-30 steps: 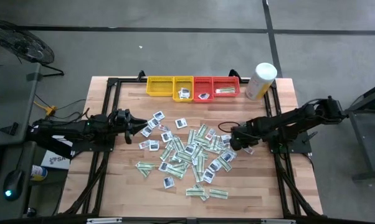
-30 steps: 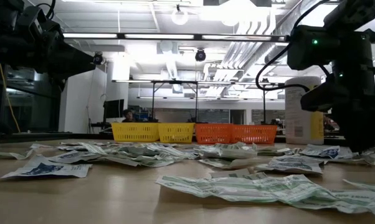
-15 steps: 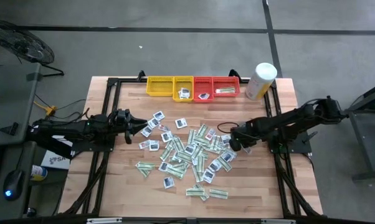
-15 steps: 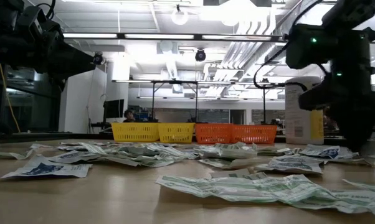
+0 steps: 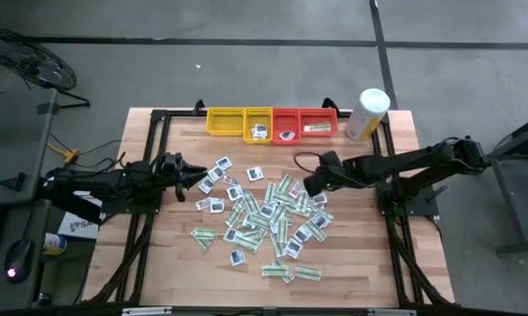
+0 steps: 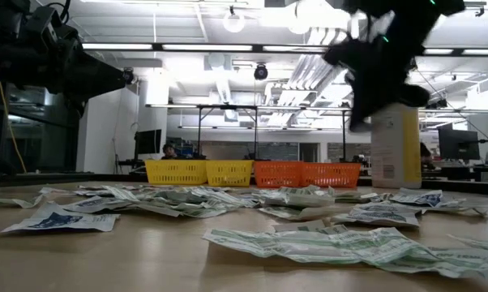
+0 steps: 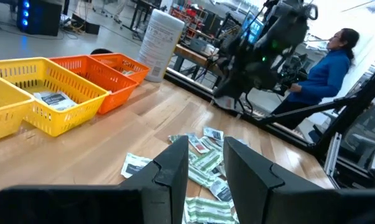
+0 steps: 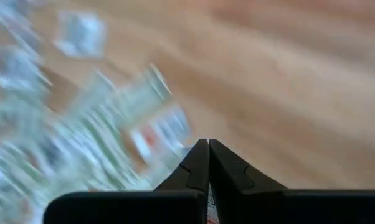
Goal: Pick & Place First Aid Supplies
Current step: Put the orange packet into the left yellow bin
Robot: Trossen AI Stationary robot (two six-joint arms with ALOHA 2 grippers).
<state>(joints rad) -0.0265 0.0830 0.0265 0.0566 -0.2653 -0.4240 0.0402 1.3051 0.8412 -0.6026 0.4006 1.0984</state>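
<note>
Right hand (image 5: 310, 185) moved to pile's (image 5: 264, 215) 2 o'clock edge, lifted, pinched shut; catch unclear to me. Packets light, limp: pinch edges. Left hand (image 5: 196, 178) half-open, empty.

Table top (image 5: 352, 263): pale wood planks, smooth matt finish, visible grain
Packets (image 5: 264, 215) heaped at the table's middle: thin crinkled paper, matt, white with green or dark blue print
Trays (image 5: 271, 122) along the table's far edge: yellow and red plastic lattice
Canister (image 5: 367, 114) beside the trays: smooth, white and yellow
</note>
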